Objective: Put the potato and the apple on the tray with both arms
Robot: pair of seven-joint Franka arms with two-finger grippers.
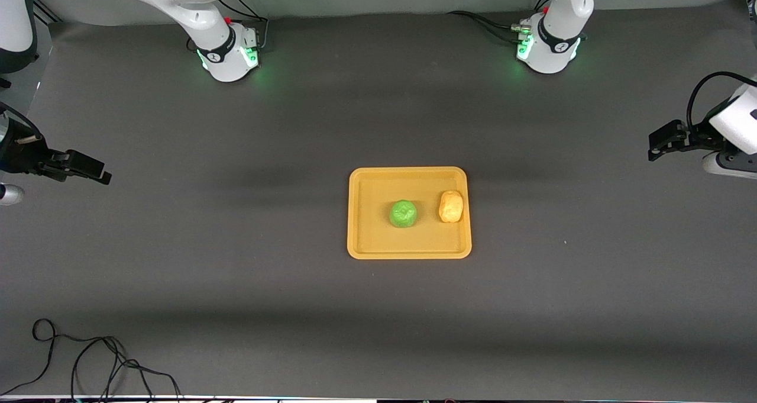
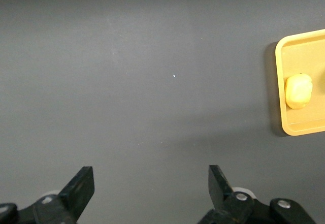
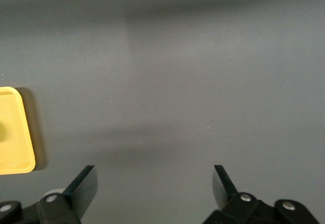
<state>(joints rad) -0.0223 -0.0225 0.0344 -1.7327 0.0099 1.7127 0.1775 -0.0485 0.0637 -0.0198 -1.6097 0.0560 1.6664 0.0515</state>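
The yellow-orange tray (image 1: 409, 250) lies mid-table. The green apple (image 1: 403, 213) sits on it near its middle. The yellow-tan potato (image 1: 450, 206) lies on it beside the apple, toward the left arm's end. My left gripper (image 1: 655, 144) is open and empty, held above the bare table at the left arm's end, well apart from the tray. Its wrist view shows the open gripper (image 2: 151, 183), the tray's rim (image 2: 280, 82) and the potato (image 2: 298, 91). My right gripper (image 1: 97, 174) is open and empty above the table at the right arm's end. Its wrist view shows the open gripper (image 3: 152, 183) and a tray corner (image 3: 15, 137).
A black cable (image 1: 89, 361) lies on the dark grey table near the front camera at the right arm's end. The two arm bases (image 1: 230, 57) (image 1: 547, 51) stand farthest from the front camera, lit green.
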